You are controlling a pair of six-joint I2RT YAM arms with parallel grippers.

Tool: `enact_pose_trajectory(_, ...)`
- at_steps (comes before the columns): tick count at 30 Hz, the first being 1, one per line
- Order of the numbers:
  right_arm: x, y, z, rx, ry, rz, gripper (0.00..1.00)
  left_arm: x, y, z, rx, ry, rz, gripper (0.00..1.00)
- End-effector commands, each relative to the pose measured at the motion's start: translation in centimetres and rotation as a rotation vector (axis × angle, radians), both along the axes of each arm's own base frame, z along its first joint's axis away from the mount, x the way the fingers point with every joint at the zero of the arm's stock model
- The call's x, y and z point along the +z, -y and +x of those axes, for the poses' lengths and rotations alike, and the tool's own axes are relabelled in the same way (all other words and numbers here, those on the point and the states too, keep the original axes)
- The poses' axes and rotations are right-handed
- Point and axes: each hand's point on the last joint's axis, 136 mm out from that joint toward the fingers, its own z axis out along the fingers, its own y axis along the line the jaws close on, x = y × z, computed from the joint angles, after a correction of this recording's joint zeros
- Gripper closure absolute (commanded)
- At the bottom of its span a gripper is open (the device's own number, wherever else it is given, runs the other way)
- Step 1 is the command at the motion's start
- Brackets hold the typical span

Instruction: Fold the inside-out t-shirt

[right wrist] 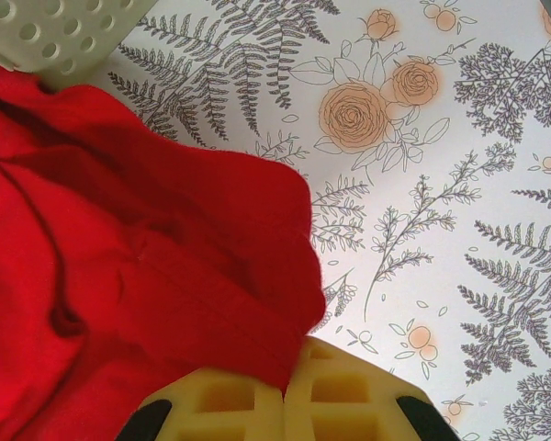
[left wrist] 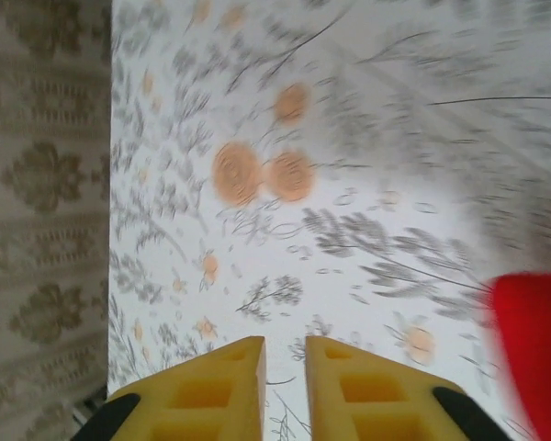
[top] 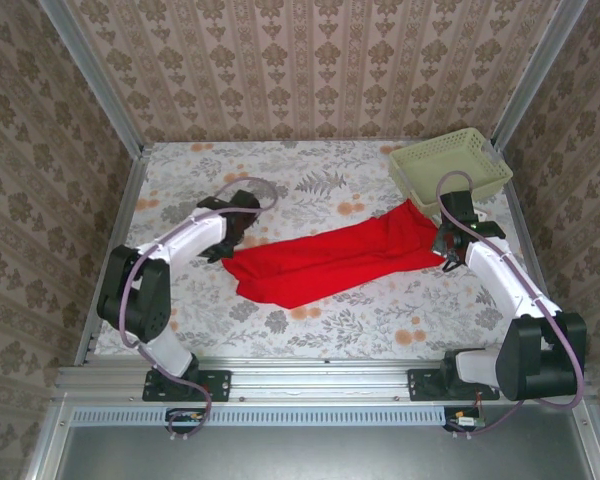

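Note:
The inside-out t-shirt (top: 330, 258) is bright red and lies bunched in a long strip across the middle of the flowered table. My left gripper (top: 225, 245) hovers just off the shirt's left end. In the left wrist view its yellow fingers (left wrist: 285, 354) stand a little apart with nothing between them, and the red cloth (left wrist: 533, 349) sits at the right edge. My right gripper (top: 443, 243) is at the shirt's right end. In the right wrist view it is shut (right wrist: 283, 390), pinching a fold of the t-shirt (right wrist: 138, 276).
A pale green perforated basket (top: 450, 160) stands at the back right corner, and the shirt's right end touches its front wall (right wrist: 55, 32). Patterned walls close in the table on three sides. Bare tablecloth (top: 310, 180) lies behind and in front of the shirt.

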Motion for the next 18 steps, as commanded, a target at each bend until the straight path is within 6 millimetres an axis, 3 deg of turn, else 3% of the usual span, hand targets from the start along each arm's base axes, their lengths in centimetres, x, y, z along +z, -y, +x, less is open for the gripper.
enact_pose_trajectory(1, 1.0, 0.3, 0.3, -0.007, 0.019, -0.02, 1.0, -0.2, -1.4, -0.5, 0.087, -0.001, -0.008, 0.74)
enact_pose_trajectory(3, 0.9, 0.3, 0.2, -0.008, 0.018, -0.021, 1.0, 0.1, -1.1, -0.2, 0.092, 0.017, -0.045, 0.73)
enact_pose_trajectory(5, 0.9, 0.2, 0.2, -0.005, 0.015, -0.019, 1.0, 0.2, 0.8, 0.2, 0.05, 0.041, -0.138, 0.72)
enact_pose_trajectory(10, 0.7, 0.1, 0.2, -0.002, 0.017, -0.014, 1.0, -0.1, 10.2, 1.1, -0.156, 0.037, -0.374, 0.63)
enact_pose_trajectory(16, 0.5, 0.1, 0.1, 0.001, 0.015, -0.013, 1.0, -4.4, 19.7, 0.5, -0.276, -0.118, -0.56, 0.63)
enact_pose_trajectory(18, 0.6, 0.1, 0.1, 0.0, 0.015, -0.011, 1.0, -6.2, 20.6, 0.1, -0.26, -0.164, -0.612, 0.63)
